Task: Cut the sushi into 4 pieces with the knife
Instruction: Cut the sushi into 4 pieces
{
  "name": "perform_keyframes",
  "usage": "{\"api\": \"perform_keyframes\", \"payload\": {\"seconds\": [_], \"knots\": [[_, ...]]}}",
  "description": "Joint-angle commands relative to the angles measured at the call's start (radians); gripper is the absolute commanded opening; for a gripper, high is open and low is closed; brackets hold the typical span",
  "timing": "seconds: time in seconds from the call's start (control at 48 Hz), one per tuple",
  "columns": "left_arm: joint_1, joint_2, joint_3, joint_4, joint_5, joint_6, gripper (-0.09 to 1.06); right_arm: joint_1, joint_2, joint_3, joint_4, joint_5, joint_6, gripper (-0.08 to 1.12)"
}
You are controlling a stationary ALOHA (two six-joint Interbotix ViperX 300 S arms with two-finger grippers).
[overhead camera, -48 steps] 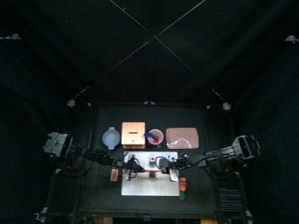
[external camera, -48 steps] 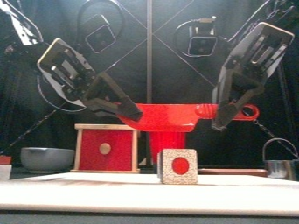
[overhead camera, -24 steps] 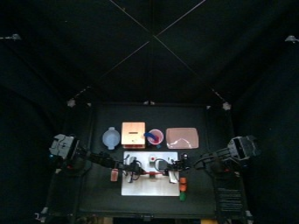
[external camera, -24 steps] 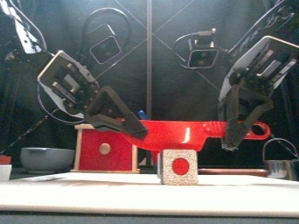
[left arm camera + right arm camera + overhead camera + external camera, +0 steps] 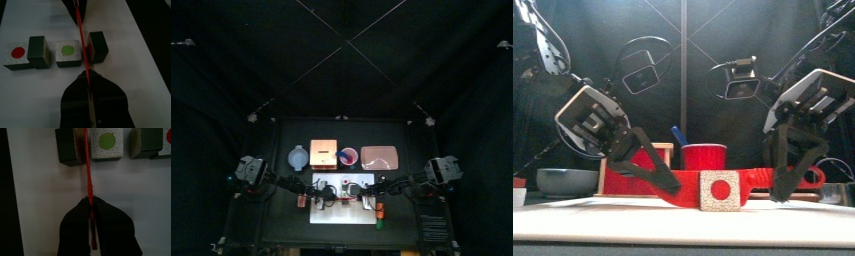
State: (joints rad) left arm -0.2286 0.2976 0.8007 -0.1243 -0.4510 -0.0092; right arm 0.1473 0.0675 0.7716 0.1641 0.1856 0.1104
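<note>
The white cutting board [image 5: 593,218] carries the toy sushi roll, whose white end face with a red dot [image 5: 718,190] looks toward the front. A red knife [image 5: 762,178] lies level across the roll, held at both ends. My left gripper [image 5: 657,180] is shut on one end and my right gripper [image 5: 788,184] on the other. In the left wrist view the blade [image 5: 81,35] stands edge-on between a piece with a green dot [image 5: 68,53] and a dark end block [image 5: 97,47]; a red-dot piece [image 5: 19,52] lies apart. The right wrist view shows the blade [image 5: 87,173] beside the green-dot piece [image 5: 105,140].
Behind the board stand a blue-grey bowl [image 5: 298,157], a wooden box [image 5: 325,154], a red cup [image 5: 707,156] with a blue knife [image 5: 677,135], and a pink tray [image 5: 380,158]. A metal cutter's wire handle [image 5: 831,185] shows at the right.
Both grippers have come down with the red knife, from above the cup's rim to the height of the sushi roll. The roll has stayed in place.
</note>
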Motion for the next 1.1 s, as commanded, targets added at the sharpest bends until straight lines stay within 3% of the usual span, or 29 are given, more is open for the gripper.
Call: {"api": "perform_keyframes", "payload": {"seconds": [0.021, 0.292, 0.375, 0.458, 0.562, 0.708, 0.833, 0.938, 1.104], "knots": [[-0.015, 0.038, -0.002, -0.002, 0.034, 0.006, 0.25, -0.008, 0.037, -0.008, 0.005, -0.009, 0.002, 0.05], [0.003, 0.034, -0.002, -0.002, 0.034, 0.015, 0.25, -0.029, 0.025, -0.011, -0.017, -0.009, -0.002, 0.05], [0.044, 0.029, -0.002, 0.0, 0.034, 0.017, 0.25, -0.061, 0.015, -0.012, -0.04, -0.009, -0.002, 0.05], [0.071, 0.011, -0.002, 0.018, 0.034, 0.018, 0.25, -0.078, -0.002, -0.012, -0.055, -0.009, 0.0, 0.05], [0.077, -0.017, 0.002, 0.052, 0.034, 0.017, 0.25, -0.077, -0.02, -0.011, -0.061, -0.005, 0.0, 0.05], [0.078, -0.048, 0.002, 0.06, 0.034, 0.015, 0.29, -0.072, -0.029, -0.015, -0.061, -0.003, 0.0, 0.05], [0.067, -0.083, -0.002, 0.06, 0.034, 0.014, 0.41, -0.067, -0.032, -0.023, -0.057, 0.005, 0.0, 0.05], [0.054, -0.114, 0.0, 0.058, 0.041, 0.012, 0.57, -0.057, -0.037, -0.029, -0.051, 0.018, 0.002, 0.05], [0.043, -0.189, 0.003, 0.055, 0.091, 0.011, 0.81, -0.041, -0.069, -0.031, -0.038, 0.055, 0.0, 0.05]]}}
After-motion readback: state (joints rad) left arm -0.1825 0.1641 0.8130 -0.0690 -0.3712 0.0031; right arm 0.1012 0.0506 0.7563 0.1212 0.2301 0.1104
